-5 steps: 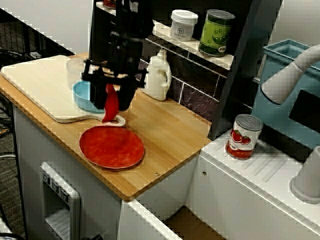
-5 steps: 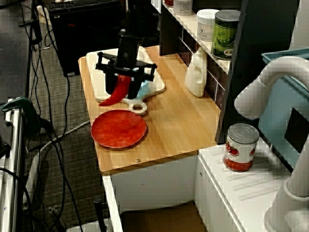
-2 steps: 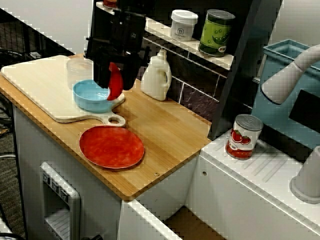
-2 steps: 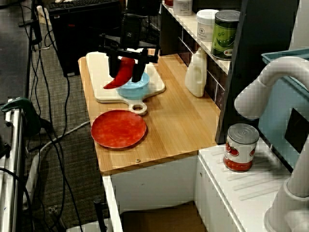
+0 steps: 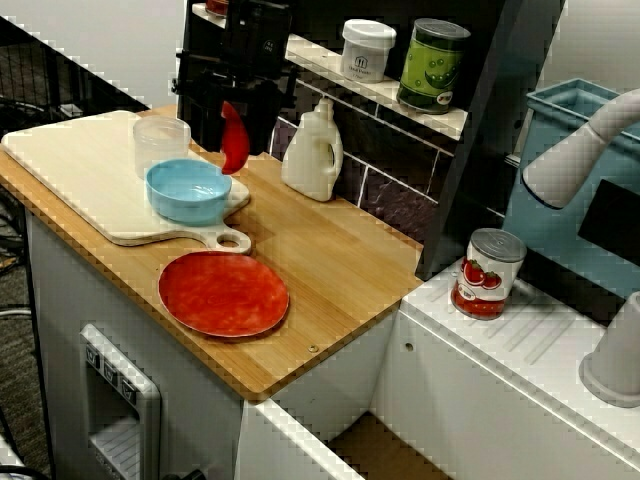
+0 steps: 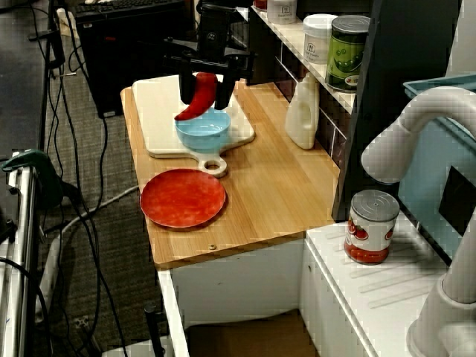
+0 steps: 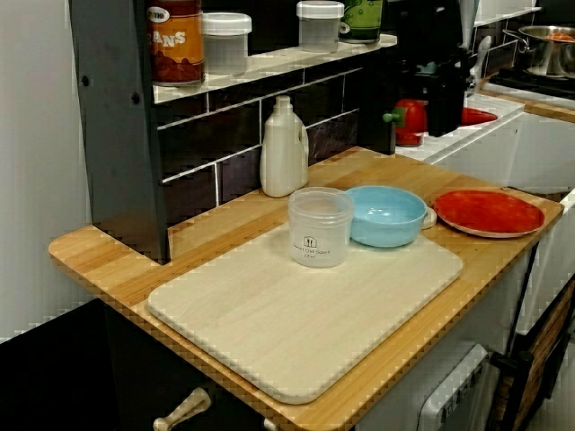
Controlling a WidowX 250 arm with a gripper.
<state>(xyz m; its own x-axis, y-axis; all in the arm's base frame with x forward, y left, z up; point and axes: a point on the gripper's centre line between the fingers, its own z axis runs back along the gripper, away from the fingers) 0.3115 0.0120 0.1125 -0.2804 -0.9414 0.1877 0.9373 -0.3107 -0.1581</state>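
Pepper aloft over a wooden counter, gripped in a robot arm's black jaws.

The jaws are clenched on the upper end of the red pepper [image 5: 234, 140], which hangs in the air with its pointed tip down in the high side view [image 6: 199, 97]. It touches nothing below and sits toward the back edge of the counter [image 5: 340, 260], just above and behind the blue bowl [image 5: 188, 190]. The bowl stands on a pale cutting board [image 5: 70, 170] at the counter's left end, next to a clear plastic cup [image 5: 160, 140]. A red plate [image 5: 223, 294] lies near the front edge, just beside the board's handle. A white bottle [image 5: 312, 152] stands against the back edge below a shelf [image 5: 390, 95] that carries a white jar [image 5: 367, 49] and a green can [image 5: 433, 64]. Past the right edge, a tomato can [image 5: 488, 273] stands on a white drainer.
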